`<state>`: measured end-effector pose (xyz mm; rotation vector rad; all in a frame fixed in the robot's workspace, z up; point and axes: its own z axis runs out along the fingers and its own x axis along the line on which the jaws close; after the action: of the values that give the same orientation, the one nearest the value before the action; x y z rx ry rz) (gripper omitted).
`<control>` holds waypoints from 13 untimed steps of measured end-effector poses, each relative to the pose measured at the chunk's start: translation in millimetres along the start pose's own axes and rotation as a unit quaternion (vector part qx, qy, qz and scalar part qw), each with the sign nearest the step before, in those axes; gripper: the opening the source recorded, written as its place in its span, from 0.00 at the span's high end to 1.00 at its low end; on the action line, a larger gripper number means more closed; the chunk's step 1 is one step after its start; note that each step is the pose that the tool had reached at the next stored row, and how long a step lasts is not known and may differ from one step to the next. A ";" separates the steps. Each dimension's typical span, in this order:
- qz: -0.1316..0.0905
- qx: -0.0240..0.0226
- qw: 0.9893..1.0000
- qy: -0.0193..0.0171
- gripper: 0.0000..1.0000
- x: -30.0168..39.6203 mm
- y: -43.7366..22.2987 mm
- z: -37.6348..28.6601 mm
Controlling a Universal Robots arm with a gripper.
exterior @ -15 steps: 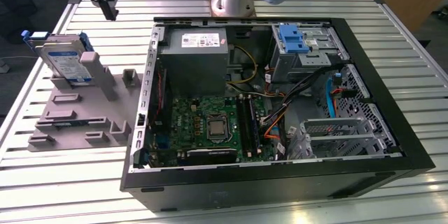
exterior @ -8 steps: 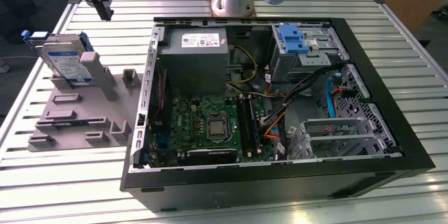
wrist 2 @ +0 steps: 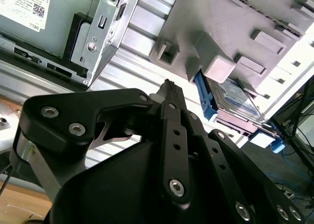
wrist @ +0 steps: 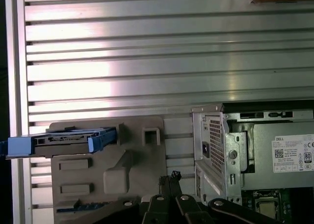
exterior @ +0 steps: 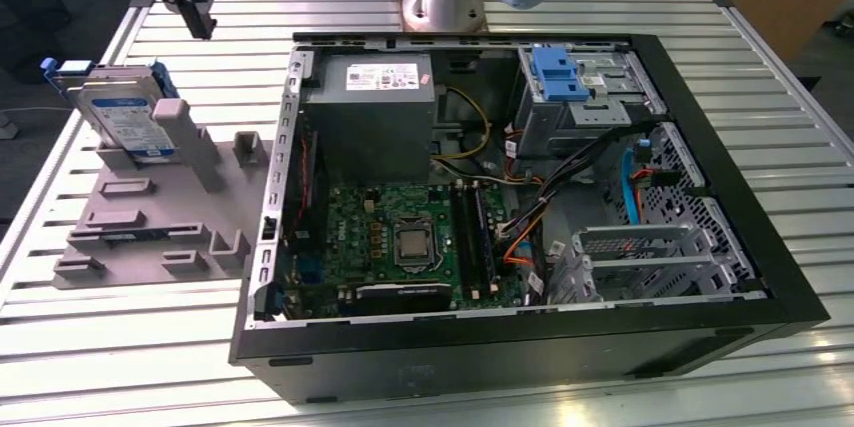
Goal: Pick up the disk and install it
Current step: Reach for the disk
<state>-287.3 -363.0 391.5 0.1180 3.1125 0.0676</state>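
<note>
Clear above the disk (exterior: 115,112) — grey post (exterior: 180,142) beside its face; case (exterior: 534,347) apart.

A strip of the disk (wrist 2: 235,99) behind the grey stand's post (wrist 2: 219,67).

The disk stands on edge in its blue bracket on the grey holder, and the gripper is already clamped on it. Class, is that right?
Not quite. The gripper is not clamped on the disk: the exterior view shows it apart from the disk, holding nothing. The disk does stand on edge in its blue bracket on the grey holder.
</note>
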 end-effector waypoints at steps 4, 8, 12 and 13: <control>0.000 0.000 1.000 0.000 0.89 3.2 -0.2 -0.1; 0.000 0.000 1.000 0.000 0.89 11.0 -0.8 -0.3; 0.000 0.000 1.000 0.000 0.89 22.0 -1.6 -0.6; 0.000 0.000 1.000 0.000 0.89 25.2 -1.8 -0.6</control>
<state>-312.6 -363.0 391.5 0.1180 3.1125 0.0674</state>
